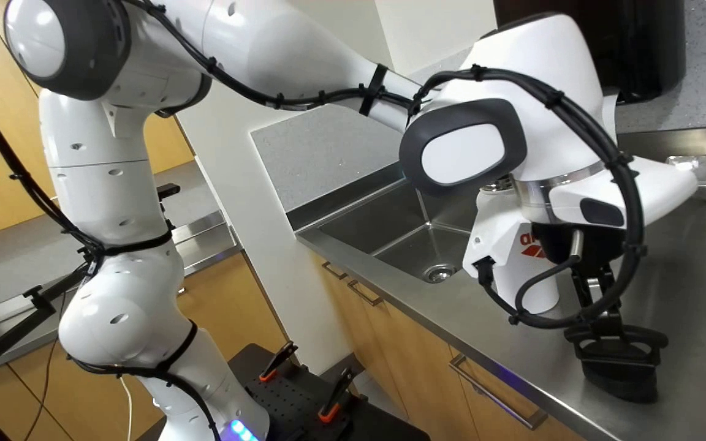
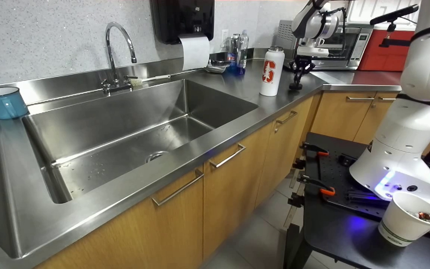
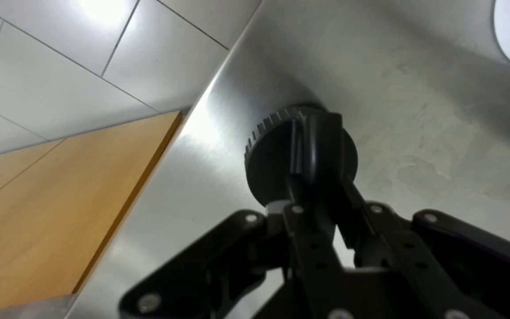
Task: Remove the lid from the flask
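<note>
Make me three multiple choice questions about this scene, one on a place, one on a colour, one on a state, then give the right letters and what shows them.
1. Where does the blue mug stand?
A) inside the toaster oven
B) on the counter beside the sink
C) on the black table

2. What colour is the logo on the flask?
A) red
B) green
C) yellow

3. How is the lid?
A) screwed onto the flask
B) lying in the sink
C) off the flask, held by the tool

Right letters:
1 B, as an exterior view shows the mug next to the sink.
2 A, as red print shows on the white flask in an exterior view.
3 C, as an exterior view shows the flask's bare metal neck, and the wrist view shows the lid gripped.
</note>
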